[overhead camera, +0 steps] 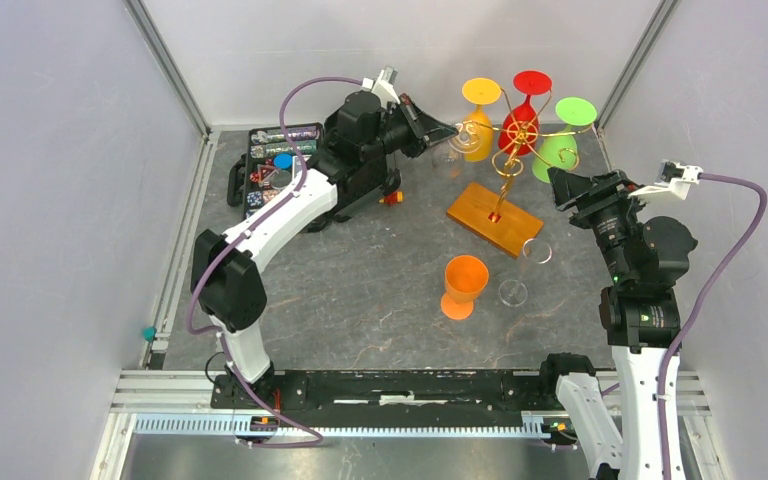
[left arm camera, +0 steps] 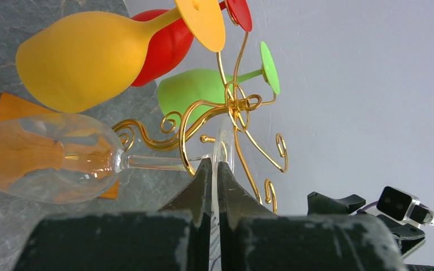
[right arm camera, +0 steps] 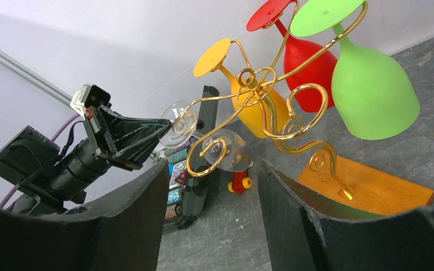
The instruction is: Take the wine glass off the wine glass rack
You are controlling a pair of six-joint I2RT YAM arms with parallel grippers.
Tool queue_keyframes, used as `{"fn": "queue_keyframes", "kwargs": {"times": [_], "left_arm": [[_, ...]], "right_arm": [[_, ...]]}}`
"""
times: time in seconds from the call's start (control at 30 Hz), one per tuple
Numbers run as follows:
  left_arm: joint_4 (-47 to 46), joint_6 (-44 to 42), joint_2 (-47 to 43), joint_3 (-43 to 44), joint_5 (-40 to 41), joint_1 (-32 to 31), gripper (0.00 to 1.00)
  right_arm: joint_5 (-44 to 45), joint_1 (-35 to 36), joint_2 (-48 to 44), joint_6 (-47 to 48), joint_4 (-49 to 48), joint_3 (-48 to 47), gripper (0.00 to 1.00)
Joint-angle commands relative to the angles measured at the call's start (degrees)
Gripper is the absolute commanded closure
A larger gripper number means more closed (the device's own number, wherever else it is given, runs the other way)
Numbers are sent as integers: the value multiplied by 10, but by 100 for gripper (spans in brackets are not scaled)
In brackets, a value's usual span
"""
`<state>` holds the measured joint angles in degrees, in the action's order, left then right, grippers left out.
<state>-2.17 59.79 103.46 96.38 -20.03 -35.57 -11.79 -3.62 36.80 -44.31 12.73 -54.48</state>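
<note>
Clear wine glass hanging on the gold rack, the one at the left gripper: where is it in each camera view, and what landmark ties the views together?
Top external: clear wine glass shows faintly at the left gripper, upper centre.
Left wrist: lower left, bowl sideways, foot pinched between the fingers.
Right wrist: centre, under the rack's curls.
Shared landmark: the yellow glass hangs right beside it.

wine glass rack (overhead camera: 520, 131) gold | base (overhead camera: 475, 208) orange-brown | wine glass (left arm camera: 45, 158) clear | table (overhead camera: 360, 270) mottled grey
</note>
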Motion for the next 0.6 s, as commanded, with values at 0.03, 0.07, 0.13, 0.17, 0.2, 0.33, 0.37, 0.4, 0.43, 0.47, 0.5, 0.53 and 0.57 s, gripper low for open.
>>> {"fn": "queue_keyframes", "kwargs": {"times": [0.03,0.07,0.13,0.17,0.2,0.33,0.37,0.4,0.43,0.47,0.5,0.53,0.57], "left_arm": [[-91,57,-38,-3,-15,-4,98],[-97,60,-37,-1,-17,-4,98],[-102,64,-32,4,-16,-3,98],[-102,64,-29,8,-14,-4,98],[-102,63,-28,11,-11,-2,98],[-94,57,-17,29,3,3,98],[-91,57,-14,34,5,5,98],[-91,56,-11,37,8,5,98],[-90,54,-9,40,11,5,98],[-88,51,-6,44,15,5,98],[-87,48,-2,47,18,6,98],[-87,45,2,53,21,7,98],[-87,43,6,58,22,7,98]], "right_arm": [[1,0,-5,-4,-25,3,37],[1,0,-4,-4,-25,4,37],[1,0,-5,-4,-25,3,37],[1,0,-5,-4,-25,2,37],[1,0,-6,-4,-25,2,37],[2,0,-7,-3,-24,2,37],[2,0,-6,-3,-24,2,37],[2,0,-6,-3,-24,2,37],[2,0,-6,-3,-24,2,37],[2,0,-7,-3,-24,2,37],[2,0,-6,-3,-24,2,37],[2,0,-6,-3,-24,2,37],[2,0,-5,-3,-24,2,37]]}}
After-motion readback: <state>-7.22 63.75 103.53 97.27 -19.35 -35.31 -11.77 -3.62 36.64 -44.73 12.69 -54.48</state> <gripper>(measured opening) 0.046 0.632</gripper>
